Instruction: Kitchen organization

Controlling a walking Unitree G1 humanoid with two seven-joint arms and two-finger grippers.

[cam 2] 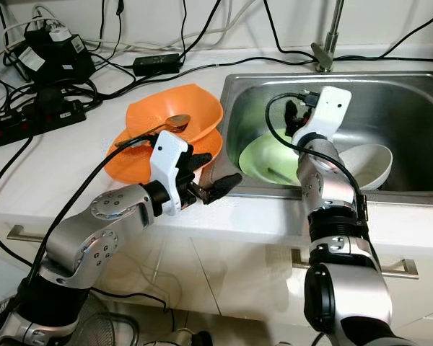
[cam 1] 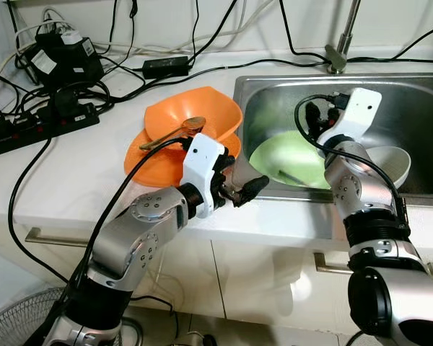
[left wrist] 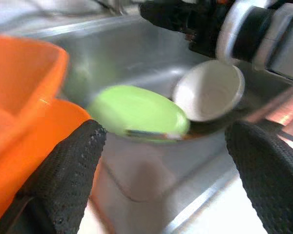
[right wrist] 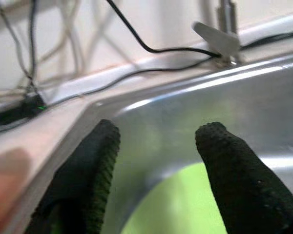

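Green plate (cam 1: 292, 157) lies in sink (cam 1: 411, 108) w/ white bowl (cam 1: 391, 162) beside; orange bowls (cam 1: 195, 119) stacked on table at sink's left edge. Right gripper (right wrist: 158, 161), jaws apart, should be lowered squarely onto plate rim. Left gripper (cam 1: 239, 189) held at sink's front edge, jaws apart. Utensil on plate is seen more closely in left wrist view.

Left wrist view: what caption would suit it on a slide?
Open left gripper looks into the sink at a green plate and white bowl.
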